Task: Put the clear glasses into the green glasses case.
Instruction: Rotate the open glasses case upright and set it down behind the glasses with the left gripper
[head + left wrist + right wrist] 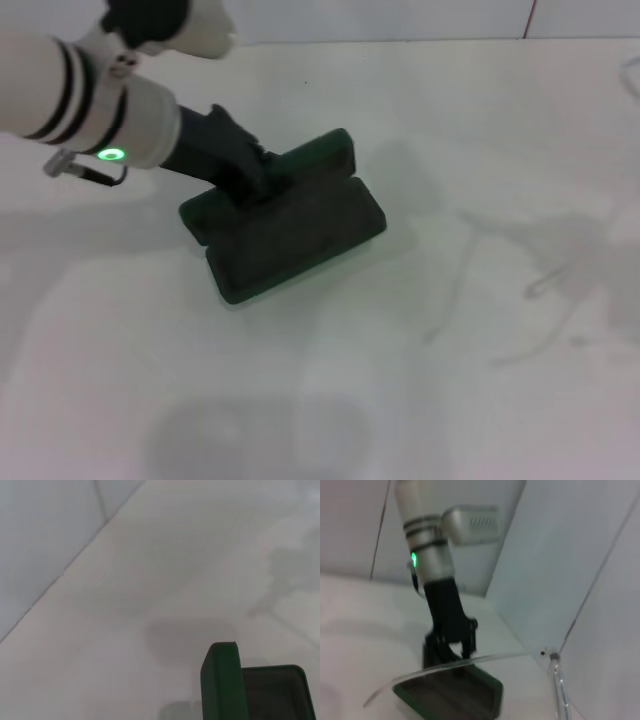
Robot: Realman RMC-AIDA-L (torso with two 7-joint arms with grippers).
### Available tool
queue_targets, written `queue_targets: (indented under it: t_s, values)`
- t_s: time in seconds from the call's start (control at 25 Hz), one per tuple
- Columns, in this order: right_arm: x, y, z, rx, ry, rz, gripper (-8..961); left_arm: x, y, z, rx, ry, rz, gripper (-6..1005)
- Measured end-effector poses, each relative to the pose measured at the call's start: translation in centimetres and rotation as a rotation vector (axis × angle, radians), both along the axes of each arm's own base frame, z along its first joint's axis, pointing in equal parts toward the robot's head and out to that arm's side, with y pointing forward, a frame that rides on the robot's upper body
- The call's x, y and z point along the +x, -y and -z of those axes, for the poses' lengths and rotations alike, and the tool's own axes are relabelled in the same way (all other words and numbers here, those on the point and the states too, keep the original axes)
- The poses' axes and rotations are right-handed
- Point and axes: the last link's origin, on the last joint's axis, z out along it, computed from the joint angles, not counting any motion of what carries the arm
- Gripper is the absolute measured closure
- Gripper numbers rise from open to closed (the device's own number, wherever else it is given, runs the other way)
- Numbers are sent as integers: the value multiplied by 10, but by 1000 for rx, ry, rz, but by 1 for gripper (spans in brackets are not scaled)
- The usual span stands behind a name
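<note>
Left gripper hides green glasses case hinge

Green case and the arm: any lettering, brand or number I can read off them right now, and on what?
None can be read.
Green case: it lies open, and no lettering shows on the lid or base in any view.
Left arm: only black bands and a lit green light, no text. Its left pincer is at the case's hinge edge.
Clear glasses: no marking visible.
</note>
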Motion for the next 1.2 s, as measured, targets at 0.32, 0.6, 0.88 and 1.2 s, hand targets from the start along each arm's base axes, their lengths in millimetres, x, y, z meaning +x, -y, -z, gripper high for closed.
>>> queue_targets:
  t_s: [0.32,0.6,0.88,1.2]
  values:
    - [42,38,5,-161,-152,41,839,28,4,28,-52,-178,124,771]
    - [71,53,28,-259,-186,106,839,47,18,55,-110,-230,219,766]
    - [83,60,48,-343,-214,122,839,69,17,71,-117,-249,323,761]
    - [83,61,56,-380,-218,112,839,77,12,84,-136,-275,390,755]
